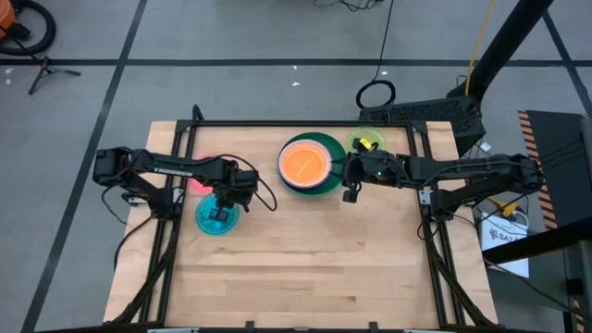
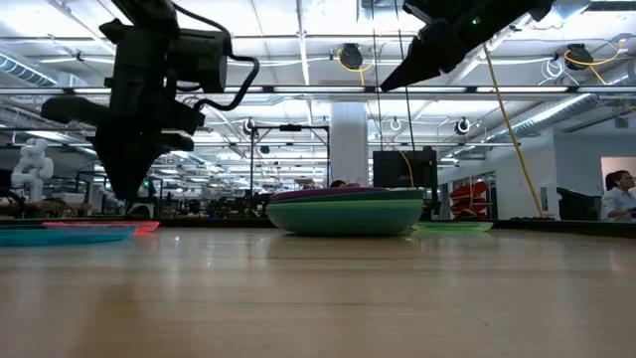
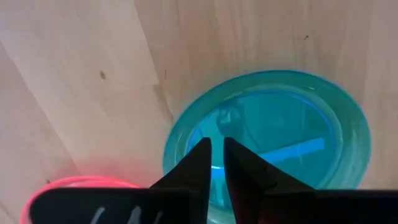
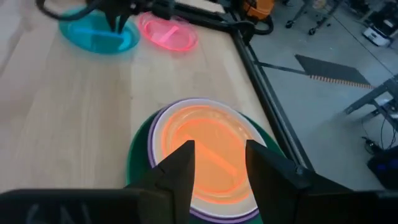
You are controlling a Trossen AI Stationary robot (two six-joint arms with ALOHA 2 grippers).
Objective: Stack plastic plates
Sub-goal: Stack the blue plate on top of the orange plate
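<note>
Above the translucent blue plate (image 3: 267, 140), the left gripper (image 3: 215, 163) hangs with its jaws nearly shut, only a thin gap between the two fingers, and nothing is between them; the low view shows it clear of the table (image 1: 305, 268). The right gripper (image 4: 217, 163) hovers over the stack (image 1: 311, 165) with its jaws only part open and empty, the orange plate (image 4: 208, 155) showing between them. This orange plate lies on top of the stack, and under it I can see a white rim, a purple rim and a dark green rim; the low view shows also lighter green layers in the side of the pile, but how many plates are hidden there I cannot count for sure. Outside the stack I count three plates: the blue one, one pink plate (image 4: 168, 32) just beside it, and one lime plate (image 1: 365, 142) near the far edge behind the right arm. So the larger plates and one small one seem already stacked, and in my judgement three small plates are left, the blue one probably being the next to pick.
</note>
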